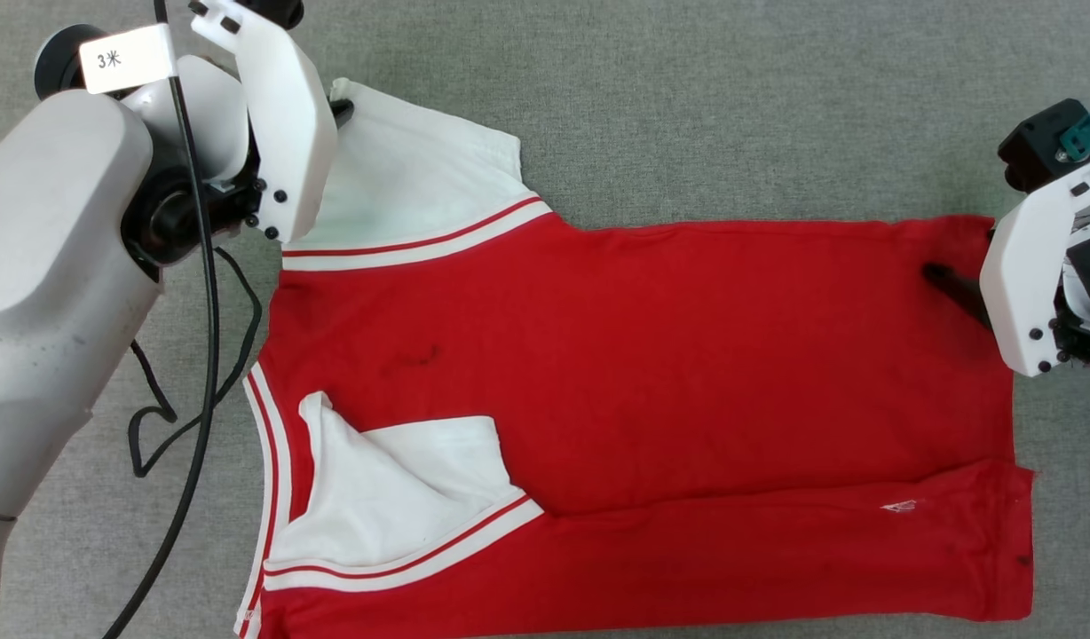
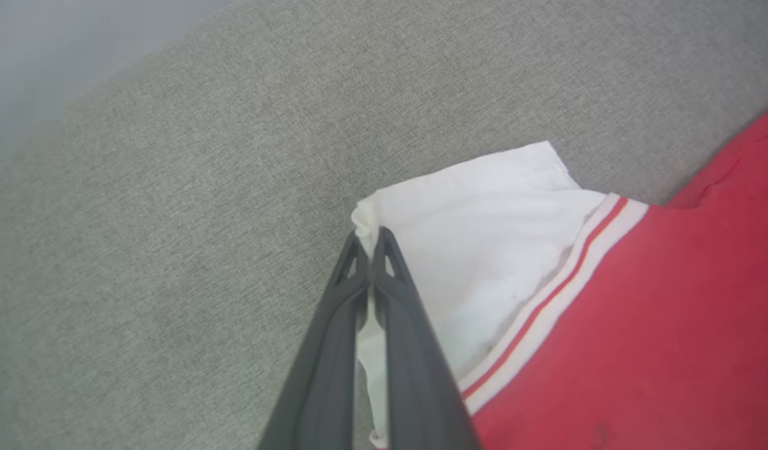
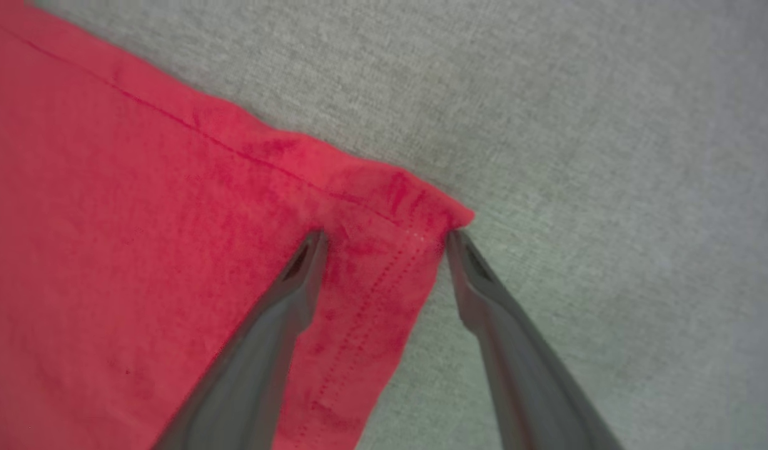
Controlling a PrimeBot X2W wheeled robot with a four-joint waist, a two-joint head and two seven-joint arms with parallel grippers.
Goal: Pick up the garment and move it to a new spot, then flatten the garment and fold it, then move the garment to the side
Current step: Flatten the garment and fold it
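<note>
The red jersey [image 1: 651, 355] lies spread on the grey woven surface [image 1: 687, 106] with its near edge folded over, the left gripper [image 2: 370, 240] with fingers clamped together on the tip of the far white sleeve [image 1: 412, 169], the right gripper [image 3: 387, 236] with fingers apart, straddling the hem corner [image 3: 415, 219].
</note>
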